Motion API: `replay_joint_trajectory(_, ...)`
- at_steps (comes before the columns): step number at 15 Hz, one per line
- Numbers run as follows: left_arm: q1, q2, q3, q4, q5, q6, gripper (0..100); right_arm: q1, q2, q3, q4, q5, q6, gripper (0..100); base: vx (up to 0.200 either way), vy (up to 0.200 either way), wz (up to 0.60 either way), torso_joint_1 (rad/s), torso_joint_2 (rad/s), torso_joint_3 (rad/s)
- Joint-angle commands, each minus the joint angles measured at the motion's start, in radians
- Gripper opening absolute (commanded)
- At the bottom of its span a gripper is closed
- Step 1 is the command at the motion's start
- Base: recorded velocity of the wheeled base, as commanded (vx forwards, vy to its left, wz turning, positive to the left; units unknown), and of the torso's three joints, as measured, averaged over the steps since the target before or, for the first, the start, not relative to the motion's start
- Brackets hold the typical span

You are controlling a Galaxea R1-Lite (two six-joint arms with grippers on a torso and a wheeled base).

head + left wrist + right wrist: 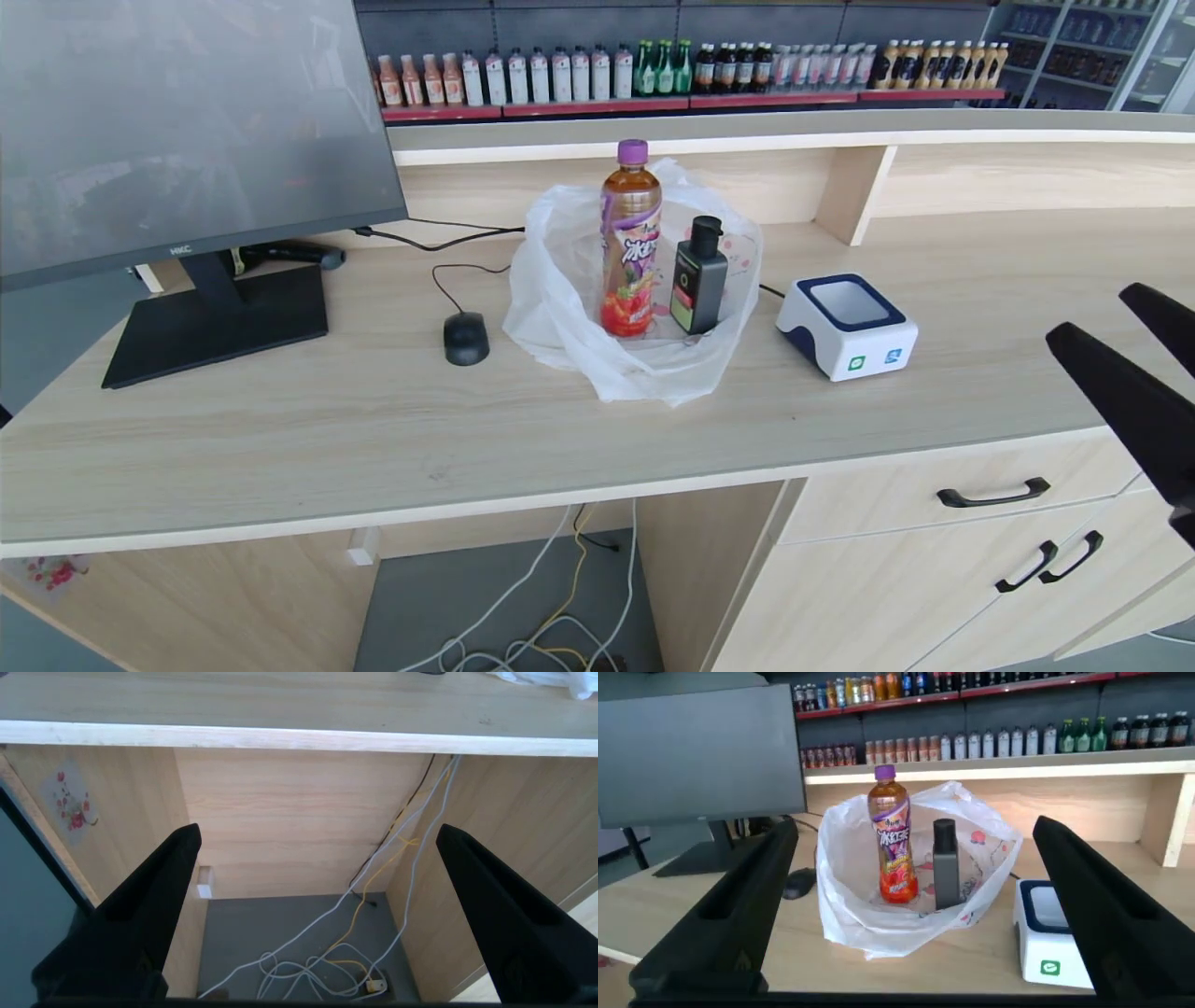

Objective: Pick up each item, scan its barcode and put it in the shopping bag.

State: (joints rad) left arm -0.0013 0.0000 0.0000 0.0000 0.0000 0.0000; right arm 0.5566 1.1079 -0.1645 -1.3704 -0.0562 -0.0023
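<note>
A white plastic shopping bag (560,308) (845,905) stands open on the wooden counter (280,420). Inside it stand a tea bottle with a purple cap (630,252) (892,849) and a dark pump bottle (698,277) (945,866), both upright. A white and blue barcode scanner (845,324) (1050,943) sits right of the bag. My right gripper (1134,345) (910,915) hangs open off the counter's right front, facing the bag, holding nothing. My left gripper (318,915) is open in front of the counter edge, facing the knee space with cables (318,961).
A monitor on a black stand (187,168) occupies the counter's left, with a black mouse (466,338) beside the bag. Drawers with black handles (994,495) lie under the right side. A raised shelf (840,149) runs behind the counter, with bottle racks (691,70) beyond.
</note>
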Motion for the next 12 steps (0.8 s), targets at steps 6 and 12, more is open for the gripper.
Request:
replay_joint_trajectory(6, 0.001, 0.000, 0.000, 0.000, 0.000, -0.005, 100, 0.028, -0.451, 0.164, 0.409, 0.038, -0.001, 100, 0.000, 0.000, 0.00, 0.000, 0.00, 0.000)
replay_joint_trajectory(12, 0.001, 0.000, 0.000, 0.000, 0.000, -0.003, 100, 0.026, -0.884, 0.063, 1.231, 0.082, -0.093, 100, 0.000, 0.000, 0.00, 0.000, 0.00, 0.000)
